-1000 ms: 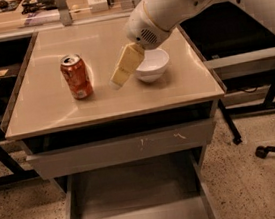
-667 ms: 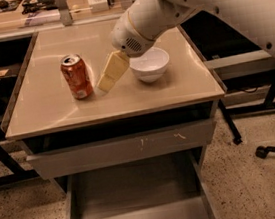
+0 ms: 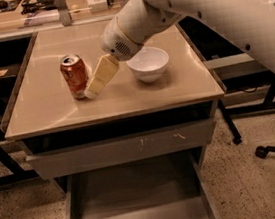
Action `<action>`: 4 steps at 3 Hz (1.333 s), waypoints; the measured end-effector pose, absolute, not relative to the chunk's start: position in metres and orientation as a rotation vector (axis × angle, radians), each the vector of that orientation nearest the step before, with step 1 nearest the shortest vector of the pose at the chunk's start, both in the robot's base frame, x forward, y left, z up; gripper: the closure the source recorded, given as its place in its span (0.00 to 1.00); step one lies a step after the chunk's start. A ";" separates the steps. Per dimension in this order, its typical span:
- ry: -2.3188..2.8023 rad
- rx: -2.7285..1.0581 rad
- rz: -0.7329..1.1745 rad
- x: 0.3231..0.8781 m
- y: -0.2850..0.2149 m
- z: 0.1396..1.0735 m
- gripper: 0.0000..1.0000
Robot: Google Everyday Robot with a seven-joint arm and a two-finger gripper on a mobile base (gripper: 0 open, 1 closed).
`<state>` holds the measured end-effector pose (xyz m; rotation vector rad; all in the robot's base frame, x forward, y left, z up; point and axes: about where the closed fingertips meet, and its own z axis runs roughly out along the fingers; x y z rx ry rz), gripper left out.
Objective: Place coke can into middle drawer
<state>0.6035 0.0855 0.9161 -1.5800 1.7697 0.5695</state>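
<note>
Grasp step, hand [image 3: 92, 89] just beside coke can [image 3: 74, 75] on table [image 3: 165, 92], opening impossible to tell; next: clamp, lift, lower into middle drawer [image 3: 138, 194].

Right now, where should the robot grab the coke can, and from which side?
Around the middle of its round side, I'd say. The coke can stands upright on the table, so its straight walls suit a two-finger squeeze better than the silver top. Come from the side facing the white bowl, where the gripper sits close beside the can.
</note>
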 end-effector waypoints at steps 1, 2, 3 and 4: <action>1.739 -1.571 0.591 0.607 0.092 0.908 0.00; 1.694 -1.563 0.602 0.625 0.106 0.897 0.00; 1.650 -1.573 0.599 0.645 0.116 0.894 0.00; 1.622 -1.580 0.604 0.659 0.125 0.893 0.00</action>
